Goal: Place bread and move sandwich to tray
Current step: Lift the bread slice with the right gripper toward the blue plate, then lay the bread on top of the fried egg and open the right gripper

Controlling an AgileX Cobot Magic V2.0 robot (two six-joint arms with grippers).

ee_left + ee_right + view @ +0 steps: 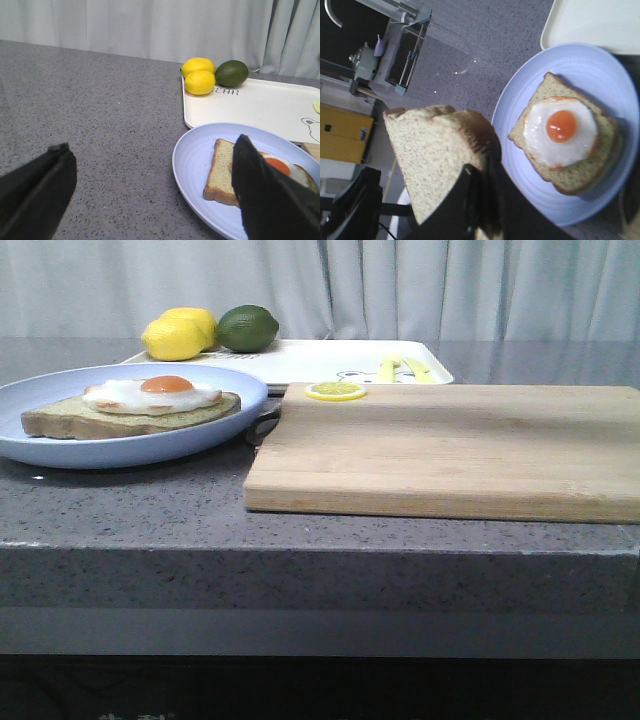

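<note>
A tan slice bearing a fried egg lies on the round pale-blue plate at the left of the counter. The white tray lies behind it. My right gripper is shut on the plain bread slice and holds it in the air above and beside the plate and the egg slice. My left gripper is open and empty over the grey counter, one finger in front of the plate. Neither gripper shows in the front view.
A light wooden cutting board lies right of the plate, with a lemon slice at its far edge. Two lemons and a lime sit on the tray's far left corner. A curtain hangs behind.
</note>
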